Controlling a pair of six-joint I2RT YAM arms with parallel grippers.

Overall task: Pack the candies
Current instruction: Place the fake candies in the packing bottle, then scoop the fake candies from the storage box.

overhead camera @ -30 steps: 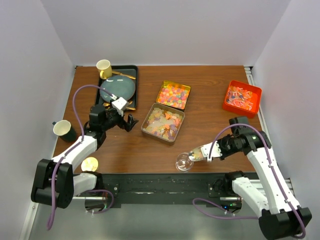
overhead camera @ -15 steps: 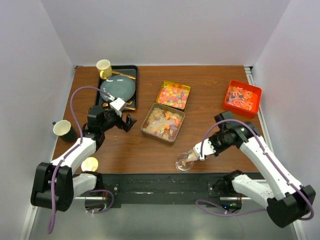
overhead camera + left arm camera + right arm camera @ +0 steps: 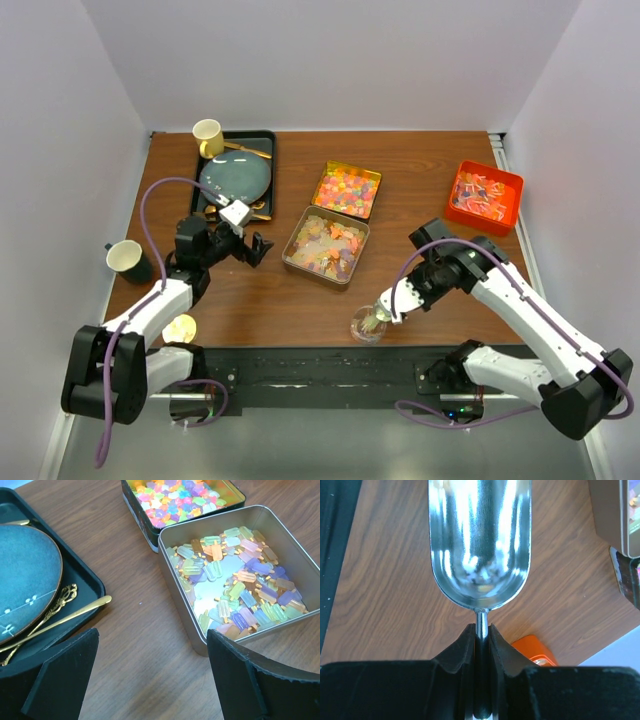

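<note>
The pastel candies point(image 3: 235, 587) are tiny popsicle shapes in orange, yellow, pink, green and lilac, each on a small golden stick. They lie loose in a silver square tin point(image 3: 295, 550), with bare metal showing in the middle of its floor. This tin sits just ahead and to the right of the left end effector point(image 3: 150, 680), whose fingers stand wide apart and hold nothing. Farther ahead, touching or nearly touching the silver tin, a second tin point(image 3: 135, 517) holds bright multicolour candies point(image 3: 175, 500). Ahead and to the left lies a black tray point(image 3: 95, 587) with a blue plate point(image 3: 25, 575) and a gold spoon point(image 3: 65, 616) on it.

Red-and-white candies point(image 3: 482, 195) fill an orange bin point(image 3: 478, 226), well beyond the right end effector point(image 3: 480, 635). Its fingers are clamped on the thin handle of a metal scoop point(image 3: 479, 545), whose shiny bowl is tipped down over a glass jar point(image 3: 368, 325) on the wooden tabletop point(image 3: 140, 620).
</note>
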